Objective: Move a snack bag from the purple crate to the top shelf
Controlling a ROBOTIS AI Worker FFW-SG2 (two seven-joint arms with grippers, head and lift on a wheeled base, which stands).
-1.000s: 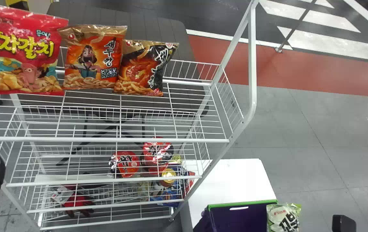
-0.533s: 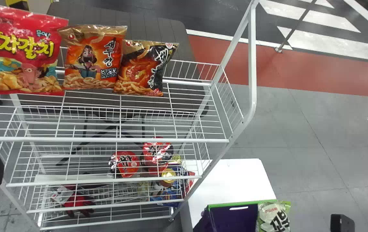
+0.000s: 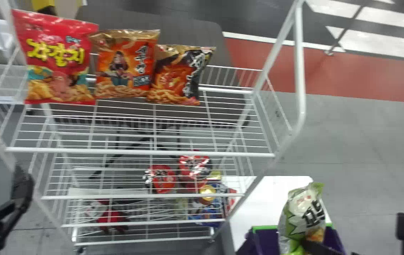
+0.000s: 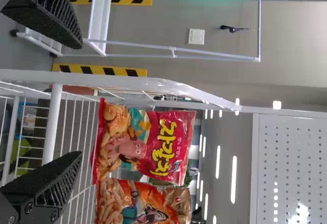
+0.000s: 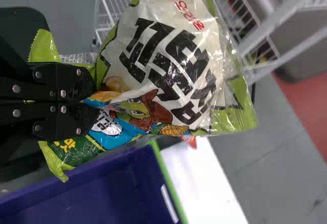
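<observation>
At the lower right of the head view my right gripper (image 3: 317,246) holds the green and white snack bag (image 3: 302,216) upright above the purple crate (image 3: 263,241). In the right wrist view the right gripper (image 5: 94,101) is shut on the lower part of the snack bag (image 5: 168,66), whose film is creased at the fingers; the crate (image 5: 102,183) lies beneath. My left gripper (image 3: 23,186) is at the left edge by the rack; in the left wrist view the left gripper (image 4: 76,99) has its fingers wide apart, empty. The top shelf (image 3: 173,153) is white wire.
Red (image 3: 56,60), orange (image 3: 125,67) and black-orange (image 3: 180,74) snack bags stand along the top shelf's back. Cup noodles (image 3: 161,179) sit lower down. A white post (image 3: 299,71) bounds the rack's right side, beside a white table (image 3: 276,191).
The green and white bag has risen from the crate and come into fuller view with the right gripper. The rack and the bags on it have shifted rightward in the head view.
</observation>
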